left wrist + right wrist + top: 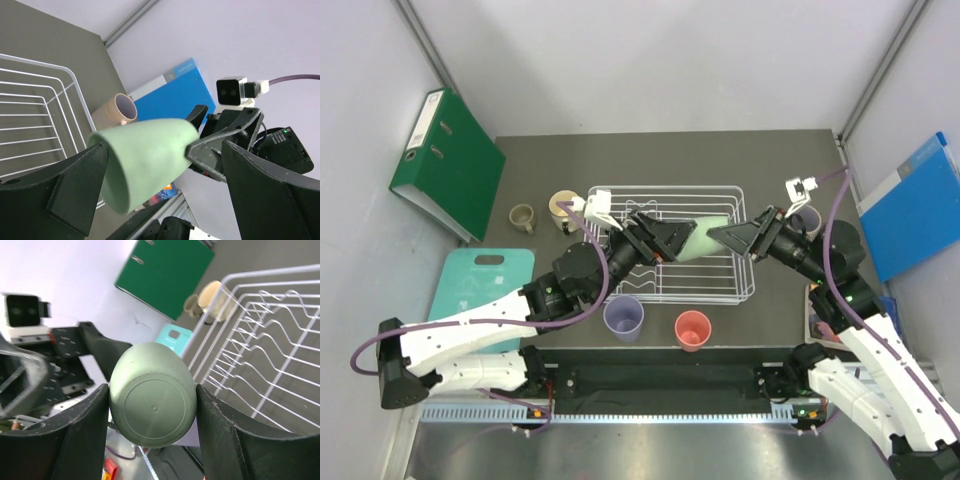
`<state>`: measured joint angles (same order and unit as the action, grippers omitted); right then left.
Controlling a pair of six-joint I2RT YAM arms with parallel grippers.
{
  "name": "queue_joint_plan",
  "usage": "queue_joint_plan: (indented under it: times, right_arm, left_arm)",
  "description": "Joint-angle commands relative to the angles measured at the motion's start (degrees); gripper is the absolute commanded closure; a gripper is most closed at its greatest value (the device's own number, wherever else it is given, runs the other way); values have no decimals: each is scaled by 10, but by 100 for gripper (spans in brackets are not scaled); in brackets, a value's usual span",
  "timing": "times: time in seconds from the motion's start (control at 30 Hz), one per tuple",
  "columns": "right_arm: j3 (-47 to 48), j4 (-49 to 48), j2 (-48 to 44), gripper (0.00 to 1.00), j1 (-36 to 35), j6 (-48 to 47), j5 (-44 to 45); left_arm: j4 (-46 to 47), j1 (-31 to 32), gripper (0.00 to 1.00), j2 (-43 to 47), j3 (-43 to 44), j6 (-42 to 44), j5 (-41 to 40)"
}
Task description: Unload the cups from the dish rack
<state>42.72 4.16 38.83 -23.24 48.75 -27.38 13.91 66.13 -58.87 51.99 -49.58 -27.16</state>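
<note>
A mint-green cup (698, 240) lies on its side in the air over the white wire dish rack (720, 290), between both grippers. My right gripper (727, 237) is shut on its base (152, 400), one finger pressed on each side. My left gripper (665, 243) is open around the rim end (115, 170); one finger (75, 190) is at the rim, the other stands well apart. The lavender tumbler (623, 317) and pink cup (692, 329) stand in front of the rack. The cream mug (563, 210) and olive mug (522, 217) stand to its left, the purplish cup (807, 219) to its right.
A green binder (448, 165) leans at the back left, and a teal cutting board (480, 285) lies at the left. A blue folder (910, 205) leans against the right wall. The rack (270, 315) holds no cups that I can see.
</note>
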Motion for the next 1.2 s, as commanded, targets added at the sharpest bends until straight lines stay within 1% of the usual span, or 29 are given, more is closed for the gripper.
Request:
queue_joint_plan:
  times: [0.0, 0.07, 0.2, 0.27, 0.3, 0.33, 0.37, 0.43, 0.47, 0.53, 0.6, 0.67, 0.77, 0.8, 0.83, 0.93, 0.97, 1.0, 1.03, 1.07, 1.1, 1.13, 1.17]
  right_arm:
    - [4, -93, -17, 100, 12, 30, -13]
    - [9, -92, -18, 100, 15, 27, -5]
    - [2, -121, -7, 100, 16, 44, -28]
    - [-9, -166, 4, 100, 19, 62, -47]
    - [-23, -186, 16, 100, 19, 89, -73]
    - [-33, -252, 22, 100, 20, 108, -87]
    - [-53, -284, 28, 100, 21, 148, -101]
    - [-68, -362, 48, 100, 22, 179, -127]
    - [-77, -380, 53, 100, 22, 201, -131]
    - [-79, -396, 63, 100, 22, 209, -140]
    - [-79, -409, 68, 100, 22, 215, -148]
    - [-76, -399, 66, 100, 22, 208, -149]
    - [-57, -354, 59, 100, 22, 177, -145]
    - [-52, -341, 55, 100, 22, 168, -143]
    - [-46, -326, 52, 100, 23, 158, -141]
    - [-13, -237, 42, 100, 23, 104, -125]
    - [5, -215, 38, 100, 23, 72, -118]
    - [17, -159, 35, 99, 22, 53, -102]
    - [29, -132, 34, 95, 22, 36, -91]
    - [54, -103, 32, 83, 22, 1, -55]
    - [71, -61, 29, 61, 21, -21, -31]
    - [89, 10, 28, 48, 19, -42, -1]
    - [124, 48, 31, 38, 15, -78, 57]
  left_arm:
    - [31, -2, 1, 13, -7, -20, 34]
    - [15, -2, 1, 17, -7, -25, 34]
    - [17, -2, 1, 25, -15, -29, 39]
    - [29, -3, 1, 24, -16, -27, 56]
    - [37, -3, 1, 22, -17, -28, 65]
    - [43, -4, 2, 17, -17, -29, 84]
    - [58, -5, 3, 16, -18, -31, 93]
    - [71, -7, 4, 9, -19, -37, 112]
    - [81, -9, 5, 5, -19, -41, 126]
    - [95, -11, 7, 0, -23, -49, 140]
    - [113, -11, 15, -5, -30, -56, 154]
    - [119, -14, 29, -8, -32, -60, 162]
    - [122, -16, 63, -13, -31, -60, 171]
    - [122, -17, 93, -16, -31, -60, 177]
    - [118, -18, 100, -18, -30, -61, 178]
    - [114, -20, 100, -22, -29, -68, 178]
    - [112, -20, 100, -23, -28, -69, 178]
    - [105, -20, 100, -26, -24, -70, 178]
    - [77, -21, 100, -29, -19, -70, 175]
    - [48, -21, 100, -32, 4, -69, 172]
    - [17, -21, 100, -43, 21, -58, 169]
    - [-16, -21, 100, -50, 42, -49, 166]
    - [-87, -21, 100, -68, 83, -29, 167]
